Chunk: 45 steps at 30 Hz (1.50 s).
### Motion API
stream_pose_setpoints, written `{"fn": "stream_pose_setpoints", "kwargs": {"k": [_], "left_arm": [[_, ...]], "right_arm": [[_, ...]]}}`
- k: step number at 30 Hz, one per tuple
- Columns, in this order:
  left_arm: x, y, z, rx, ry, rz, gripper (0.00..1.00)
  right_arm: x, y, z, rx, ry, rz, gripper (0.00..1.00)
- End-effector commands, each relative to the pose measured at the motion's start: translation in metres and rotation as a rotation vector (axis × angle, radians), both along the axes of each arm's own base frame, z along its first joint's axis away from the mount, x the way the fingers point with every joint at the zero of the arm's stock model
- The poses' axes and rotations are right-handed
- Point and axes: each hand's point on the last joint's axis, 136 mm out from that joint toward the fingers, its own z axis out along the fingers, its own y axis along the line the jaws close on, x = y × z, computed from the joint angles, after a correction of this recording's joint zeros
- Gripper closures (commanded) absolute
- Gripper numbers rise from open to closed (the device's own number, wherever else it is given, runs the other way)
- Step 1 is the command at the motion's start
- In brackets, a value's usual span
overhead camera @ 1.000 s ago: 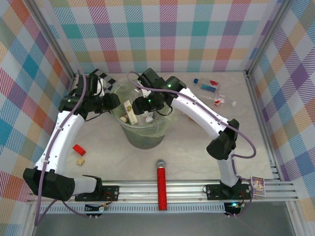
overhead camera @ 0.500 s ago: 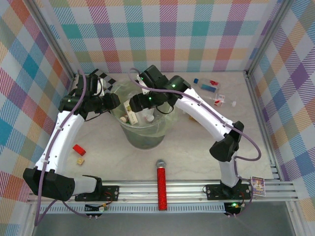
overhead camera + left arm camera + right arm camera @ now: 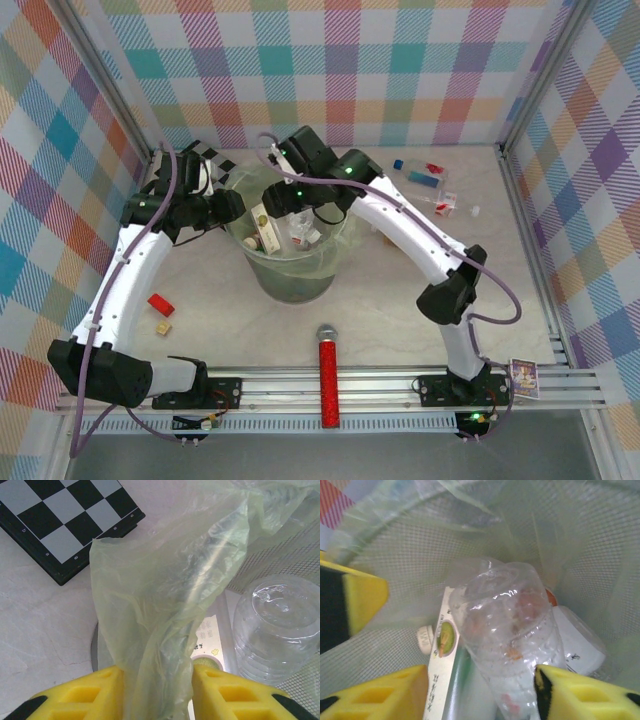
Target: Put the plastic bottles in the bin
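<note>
The right tool (image 3: pixel 480 695) hangs over the mouth of the large round translucent pale-green bin (image 3: pixel 300 285), toward its 12 o'clock side. Its yellow fingers (image 3: pixel 380 695) are spread wide and hold nothing. Directly under it, inside the bin, lies a crumpled clear plastic bottle (image 3: pixel 510 630). At 9 o'clock of this bottle are a flat label with a green oval (image 3: pixel 443 640) and a small white cap (image 3: pixel 424 639). At its 3 o'clock are a white-labelled bottle (image 3: pixel 577 637) and an orange cap (image 3: pixel 550 597).

The left tool (image 3: pixel 157 700) is at the 9 o'clock rim of the bin. It is closed part way on a bunched fold of the thin pale-green plastic liner (image 3: pixel 165 605), which touches both fingers. At 2 o'clock from it, the base of a clear ribbed bottle (image 3: pixel 277 625) stands against the mesh wall inside. At 11 o'clock a black-and-grey checkerboard (image 3: pixel 65 520) lies flat on the pale desk (image 3: pixel 30 630).

At 2 o'clock from the bin, well apart from it, two more plastic bottles lie on the desk, a blue-labelled bottle (image 3: pixel 418 172) and a red-marked bottle (image 3: pixel 448 204). At 6 o'clock lies a red glittery microphone (image 3: pixel 327 385).
</note>
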Motion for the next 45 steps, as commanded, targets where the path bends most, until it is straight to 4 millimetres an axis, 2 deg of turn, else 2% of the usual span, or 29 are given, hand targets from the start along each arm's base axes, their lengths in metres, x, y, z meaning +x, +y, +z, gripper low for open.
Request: {"fn": "stream_pose_setpoints", "kwargs": {"k": [1, 4, 6, 11, 17, 25, 28, 31, 37, 41, 45], "left_arm": [[0.006, -0.006, 0.014, -0.019, -0.045, -0.004, 0.62], [0.005, -0.005, 0.014, -0.015, -0.047, -0.004, 0.62], [0.004, -0.005, 0.013, -0.013, -0.044, -0.006, 0.62], [0.003, -0.005, 0.015, -0.017, -0.048, -0.008, 0.62], [0.003, -0.008, 0.016, -0.031, -0.049, -0.018, 0.62], [0.004, -0.008, 0.017, -0.032, -0.053, -0.018, 0.62], [0.003, -0.008, 0.017, -0.027, -0.050, -0.018, 0.62], [0.004, -0.008, 0.017, -0.024, -0.047, -0.021, 0.62], [0.005, -0.008, 0.017, -0.022, -0.043, -0.021, 0.62], [0.006, -0.008, 0.015, -0.020, -0.035, -0.021, 0.62], [0.007, -0.006, 0.013, -0.003, -0.028, -0.015, 0.62]], "right_arm": [[0.002, 0.008, -0.029, -0.049, 0.034, 0.012, 0.47], [0.002, 0.009, -0.049, -0.075, 0.069, 0.004, 0.50], [-0.001, 0.011, -0.050, -0.068, 0.081, 0.013, 0.50], [-0.005, 0.013, -0.008, 0.042, 0.025, 0.029, 0.46], [-0.015, -0.001, 0.046, 0.135, -0.059, 0.037, 0.24], [-0.022, -0.037, 0.079, 0.206, -0.091, 0.002, 0.02], [-0.015, -0.062, 0.083, 0.233, -0.098, -0.068, 0.01], [-0.001, -0.102, 0.082, 0.273, -0.079, -0.182, 0.01], [0.024, -0.208, 0.054, 0.343, -0.050, -0.500, 0.01], [0.036, -0.284, 0.009, 0.322, 0.013, -0.753, 0.01], [0.040, -0.343, -0.037, 0.321, 0.097, -1.036, 0.01]]}}
